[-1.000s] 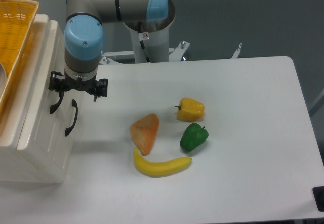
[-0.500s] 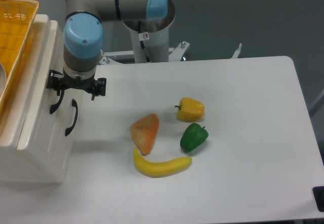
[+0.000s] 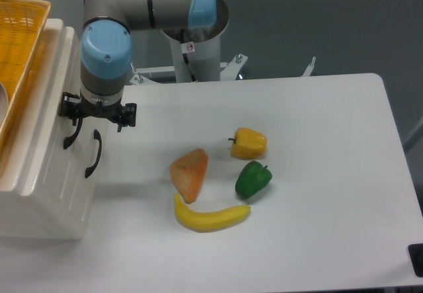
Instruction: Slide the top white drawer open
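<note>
1. White table (image 3: 317, 174) under everything, grey wall behind it, and the arm's base post stands at the far edge, behind and to the right of the gripper (image 3: 96, 114).
2. The gripper hangs tilted a little off straight down at the cabinet's front, right over the upper black handle (image 3: 71, 133). Its fingers look spread, one on each side, but whether they actually touch the handle I can't tell from this angle.
3. The top white drawer (image 3: 49, 101) is directly left of the gripper and looks shut. The lower drawer's handle (image 3: 93, 153) sits just below the gripper, toward the camera.
4. A yellow wicker basket (image 3: 20, 35) sits on the cabinet top, up and left of the gripper.
5. Off to the gripper's right, well apart from it: orange wedge (image 3: 190, 174), banana (image 3: 210, 216), green pepper (image 3: 253, 178), yellow pepper (image 3: 248, 142), all clustered mid-table.
6. Bare table runs between the gripper and that cluster, and out to the right edge.
</note>
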You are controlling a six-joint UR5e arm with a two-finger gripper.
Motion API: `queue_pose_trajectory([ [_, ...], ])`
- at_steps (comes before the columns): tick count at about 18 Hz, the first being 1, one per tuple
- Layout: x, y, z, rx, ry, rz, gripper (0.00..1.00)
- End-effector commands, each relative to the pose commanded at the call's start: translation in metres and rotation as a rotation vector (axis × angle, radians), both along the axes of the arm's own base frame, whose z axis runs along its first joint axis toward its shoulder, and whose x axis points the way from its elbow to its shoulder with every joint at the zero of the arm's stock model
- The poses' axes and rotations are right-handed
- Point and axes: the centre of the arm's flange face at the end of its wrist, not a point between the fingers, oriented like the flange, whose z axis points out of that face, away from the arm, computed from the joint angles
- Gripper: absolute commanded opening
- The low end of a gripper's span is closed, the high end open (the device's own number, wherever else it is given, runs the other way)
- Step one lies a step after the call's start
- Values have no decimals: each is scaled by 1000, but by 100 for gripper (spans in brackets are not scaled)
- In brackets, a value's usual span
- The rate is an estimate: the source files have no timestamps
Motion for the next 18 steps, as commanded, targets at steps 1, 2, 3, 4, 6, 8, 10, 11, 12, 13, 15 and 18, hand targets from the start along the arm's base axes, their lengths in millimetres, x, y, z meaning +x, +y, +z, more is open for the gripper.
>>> queue_pose_trajectory([
  [1,0,0,-1,0,0,0,100],
  [2,0,0,-1,0,0,1,100],
  [3,0,0,0,1,1,1,100],
  [4,0,0,0,1,1,0,100],
  [6,0,0,-1,0,0,1,100],
  [8,-1,2,-4,-7,-2,1,100],
  [10,-1,2,-6,-10,-2,1,100],
  [11,-2,2,-7,-12,-1,1,100],
  [12,-2,2,-7,-12,-1,1,100],
  [13,-2,2,-6,-11,-1,1,100],
  [15,-2,2,-5,-9,0,1,100],
  [18,-3,2,-4,-7,4,-1,100],
])
